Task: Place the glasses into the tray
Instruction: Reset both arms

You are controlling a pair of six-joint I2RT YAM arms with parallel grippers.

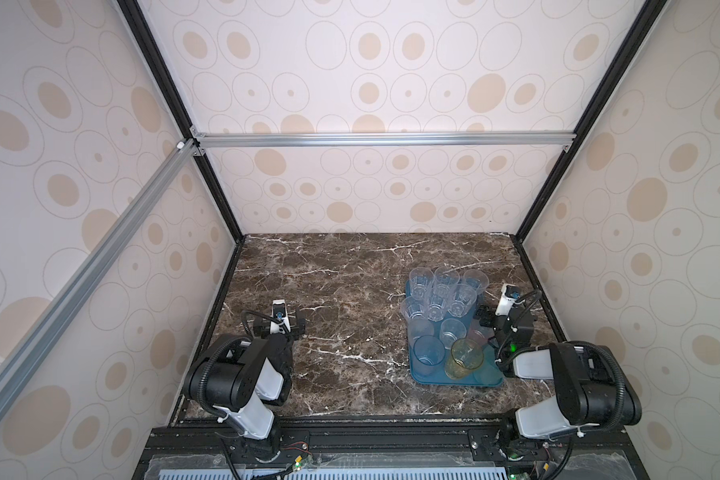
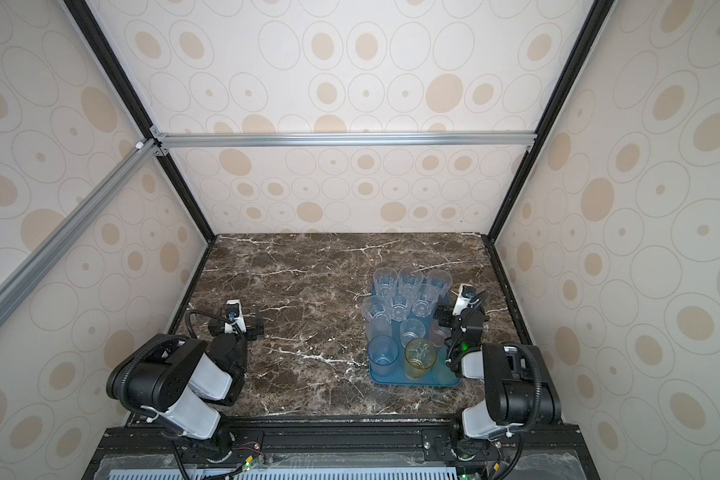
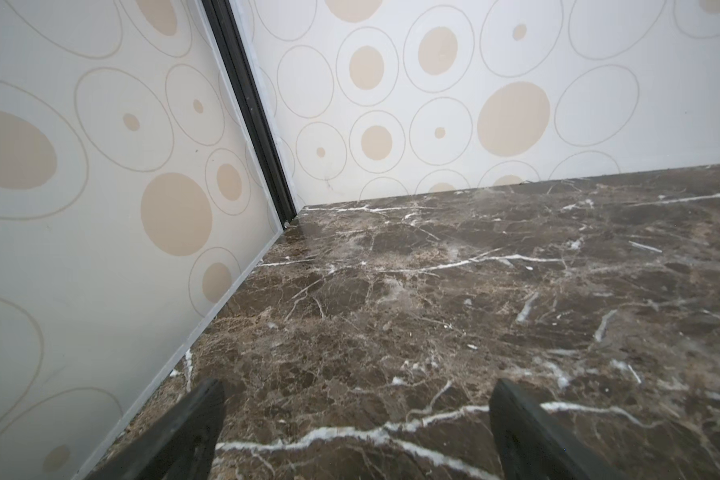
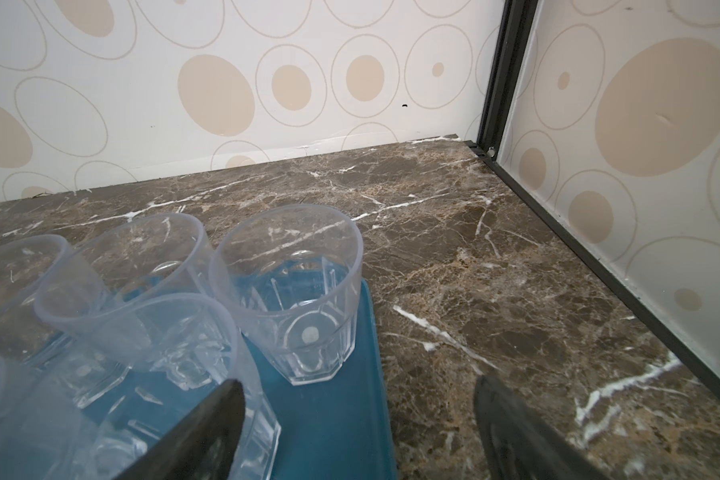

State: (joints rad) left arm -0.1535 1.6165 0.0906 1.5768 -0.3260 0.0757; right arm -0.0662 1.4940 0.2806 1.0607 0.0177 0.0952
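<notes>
Right gripper [image 4: 356,386] hangs at the tray's [image 1: 431,380] right edge with its jaws spread wide. In the right wrist view one finger sits over the tray and the other over the marble table [image 1: 341,291] just beside it, with part of a clear glass, tray and stone showing between them. Another clear glass [image 4: 296,291] stands upright in front of that gap, close to the tray's far right corner and apart from both fingers. From where I stand the glasses [image 1: 443,286] are all gathered on the tray. Clear faceted ones are packed close together across its far half, some touching. A blue glass [image 1: 427,355] and an amber glass [image 1: 464,357] stand side by side at its near end. A pinkish glass [image 1: 477,332] stands near its right edge, close to the right gripper. One pale glass sits right at the tray's left edge; I cannot tell whether it overhangs the rim. Left gripper [image 3: 358,386] is well apart from the tray, off to its left, low over bare marble near the side wall [image 3: 100,208]. Its jaws are spread wide too, with only stone between them.
</notes>
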